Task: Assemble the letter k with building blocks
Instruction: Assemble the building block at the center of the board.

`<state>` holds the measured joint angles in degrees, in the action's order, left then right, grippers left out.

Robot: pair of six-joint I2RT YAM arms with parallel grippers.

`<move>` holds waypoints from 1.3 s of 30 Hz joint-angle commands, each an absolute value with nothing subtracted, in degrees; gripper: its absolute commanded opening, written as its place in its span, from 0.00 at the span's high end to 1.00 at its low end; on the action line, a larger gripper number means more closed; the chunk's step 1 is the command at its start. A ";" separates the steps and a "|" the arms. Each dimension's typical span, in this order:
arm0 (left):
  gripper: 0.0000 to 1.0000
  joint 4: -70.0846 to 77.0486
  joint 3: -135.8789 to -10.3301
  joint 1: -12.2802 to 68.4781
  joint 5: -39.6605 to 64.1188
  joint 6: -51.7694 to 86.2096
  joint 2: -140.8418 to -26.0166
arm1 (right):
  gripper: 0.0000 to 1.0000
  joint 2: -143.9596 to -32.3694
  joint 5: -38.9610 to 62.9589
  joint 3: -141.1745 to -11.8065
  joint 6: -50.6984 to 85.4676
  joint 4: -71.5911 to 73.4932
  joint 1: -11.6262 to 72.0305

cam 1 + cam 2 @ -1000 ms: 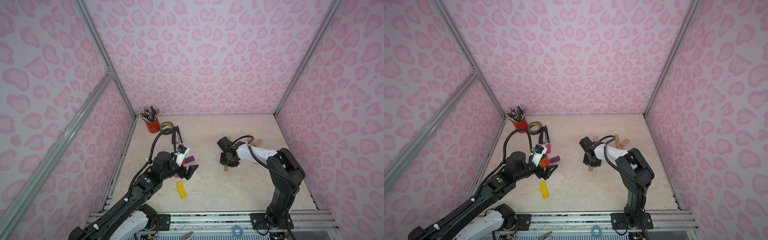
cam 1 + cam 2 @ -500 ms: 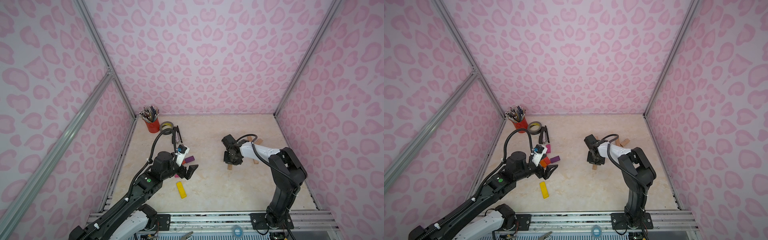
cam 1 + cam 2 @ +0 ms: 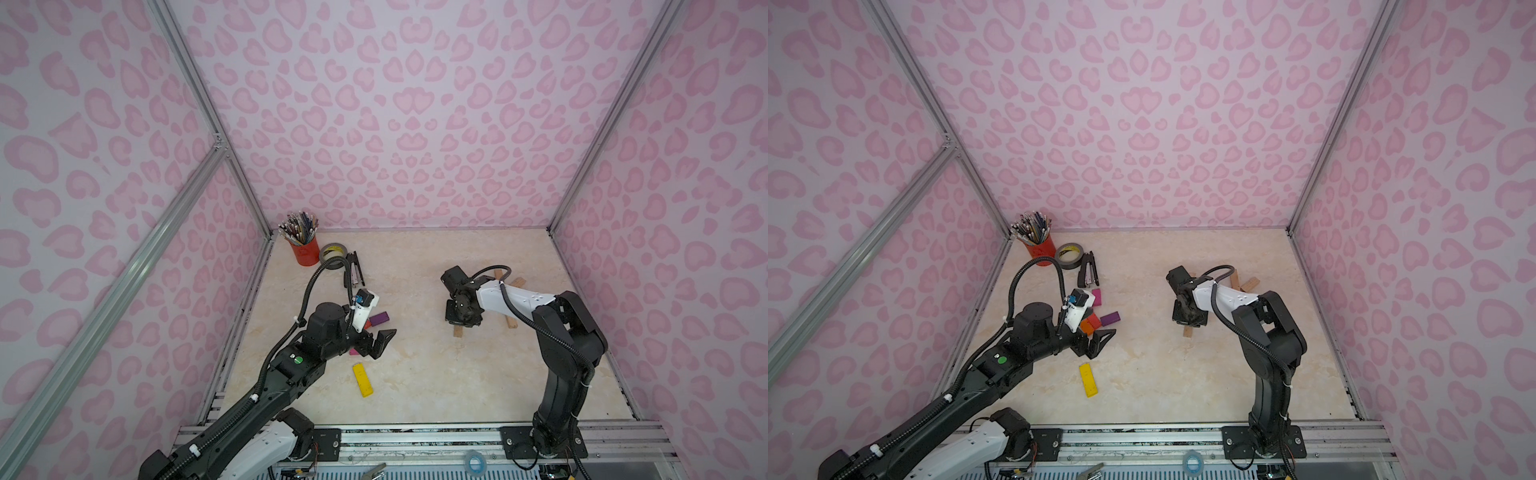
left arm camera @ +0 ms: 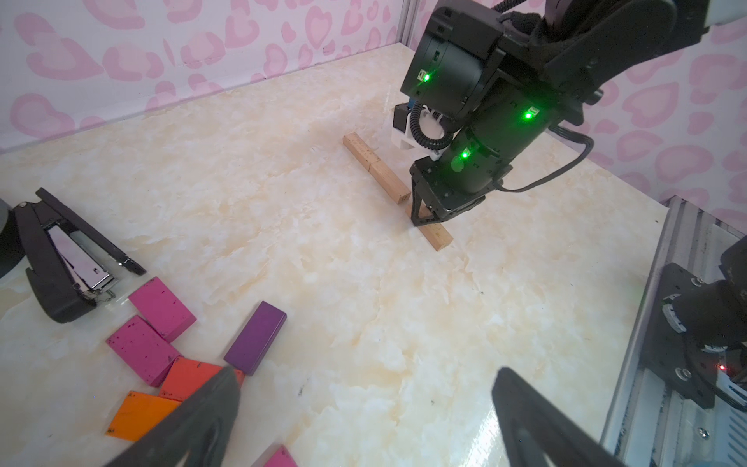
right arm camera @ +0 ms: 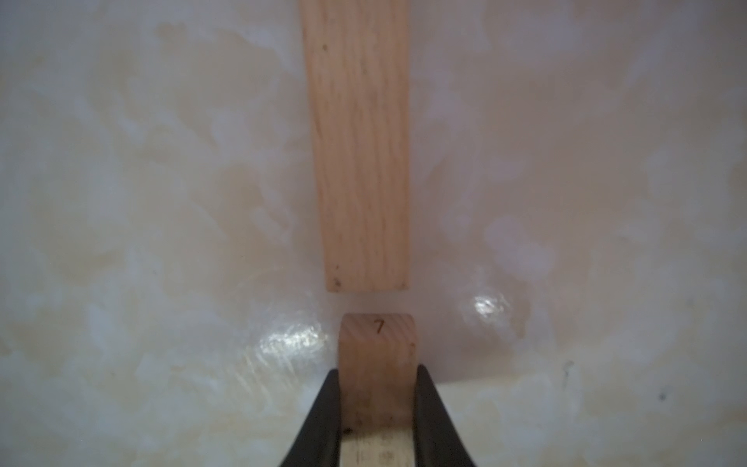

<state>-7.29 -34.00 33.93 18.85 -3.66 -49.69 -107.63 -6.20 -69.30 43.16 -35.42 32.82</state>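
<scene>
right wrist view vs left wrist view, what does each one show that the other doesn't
Only the right wrist view: a "7" printed on the end of the held block.
Only the left wrist view: the stapler, magenta blocks, purple block, orange blocks, the open left gripper and the right arm from outside.
Both: the right gripper shut on the held block, the next wood block in line with it, and the table.

Pink-blotched walls [image 3: 395, 124], cream marbled tabletop [image 3: 415, 374] — wood blocks [image 4: 376, 167], magenta blocks [image 4: 161, 307], purple block [image 4: 255, 337], orange blocks [image 4: 141, 412], yellow block [image 3: 363, 379].
</scene>
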 commanded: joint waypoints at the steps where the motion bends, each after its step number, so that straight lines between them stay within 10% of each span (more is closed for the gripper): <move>1: 0.00 -4.92 -33.59 33.71 18.68 -3.82 -49.83 | 0.74 -108.63 -6.57 -69.34 42.80 -35.39 32.75; 39: 0.00 -4.22 -33.44 32.78 19.63 -2.90 -51.39 | 0.65 -108.31 -6.63 -71.83 42.45 -35.78 32.17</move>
<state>-5.93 -33.61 32.95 19.16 -3.01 -51.20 -108.88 -6.00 -71.88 42.63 -35.59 32.18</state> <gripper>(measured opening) 0.998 0.347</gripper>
